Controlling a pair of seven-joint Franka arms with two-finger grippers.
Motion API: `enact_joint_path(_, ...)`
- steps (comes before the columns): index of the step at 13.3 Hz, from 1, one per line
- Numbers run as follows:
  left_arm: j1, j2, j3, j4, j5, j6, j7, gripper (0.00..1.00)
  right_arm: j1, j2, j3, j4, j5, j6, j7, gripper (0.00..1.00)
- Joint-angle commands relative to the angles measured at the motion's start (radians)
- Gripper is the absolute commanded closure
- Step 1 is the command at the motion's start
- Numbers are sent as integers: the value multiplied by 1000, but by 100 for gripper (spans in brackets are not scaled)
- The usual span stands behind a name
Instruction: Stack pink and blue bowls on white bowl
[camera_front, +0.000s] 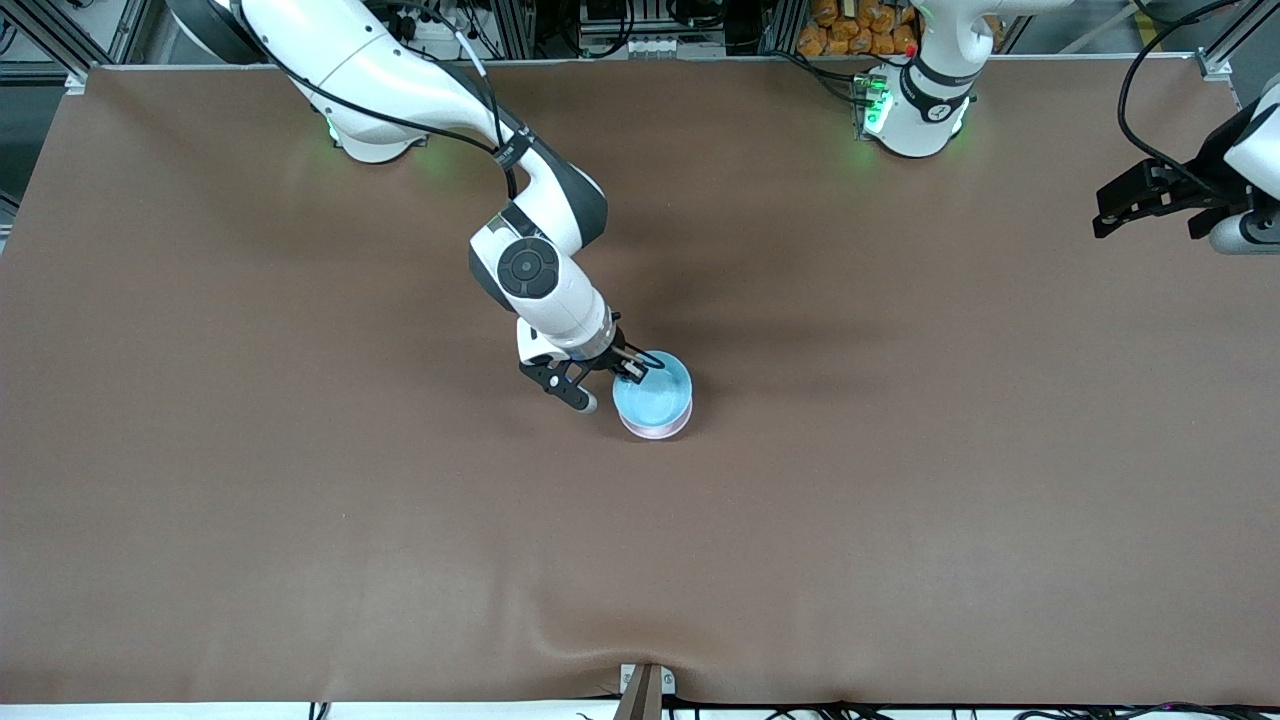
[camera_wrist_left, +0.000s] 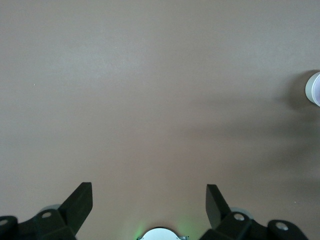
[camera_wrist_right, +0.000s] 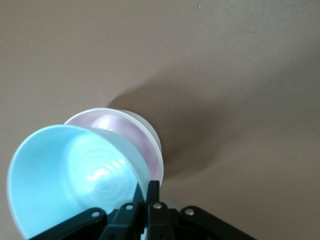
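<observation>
Near the middle of the brown table (camera_front: 300, 520), the right gripper (camera_front: 627, 366) is closed on the rim of the blue bowl (camera_front: 652, 391), one finger inside the wall and one outside. In the right wrist view the blue bowl (camera_wrist_right: 75, 180) is tilted and held over the pink bowl (camera_wrist_right: 127, 137), not yet seated in it; the pink bowl is already nested in the white bowl (camera_wrist_right: 150, 131), of which only a pale sliver of wall shows under the pink rim. From the front the three read as one stack, with a pink edge peeking out below the blue on the side nearer the camera.

The left gripper (camera_front: 1150, 205) waits in the air over the left arm's end of the table, well apart from the stack, its fingers (camera_wrist_left: 80, 202) spread open with nothing between them.

My judgement is that the last step is in hand: the blue bowl has to be levelled and lowered into the pink one. The risk lies in the tilt. If it is let go while still canted, it could settle crooked, ride up on the pink rim or slide off, since glossy bowls give little friction. Pushing down off-centre could also shove the lower two bowls across the table. The inner finger must lift straight out, or it may drag the blue bowl back up with it
</observation>
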Motion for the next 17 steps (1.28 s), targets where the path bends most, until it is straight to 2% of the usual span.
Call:
enact_joint_path(1,-3,-1,2,4,-12,-7,10,0,12,4,-11,8,-17,11,9,0)
enact_joint_path(4,-5,4,2,4,-12,-9,9,0,-6,-8,-11,23,-16,5,6,0)
enact_joint_path(6,-5,4,2,5,-12,-9,9,0,-57,-71,-11,25,-16,-35,-8,0)
enact_joint_path(7,-5,4,2,5,-12,-9,9,0,-92,-109,-11,26,-16,-82,-39,0)
enact_joint_path(11,-6,4,1,5,-12,-9,7,0,-293,-267,-1,25,-2,-366,-379,0)
enact_joint_path(14,-6,4,1,7,-12,-9,9,0,-389,-371,-2,22,0,-533,-587,0)
enact_joint_path(17,-6,4,1,7,-12,-9,9,0,-429,-468,-7,23,0,-700,-730,0)
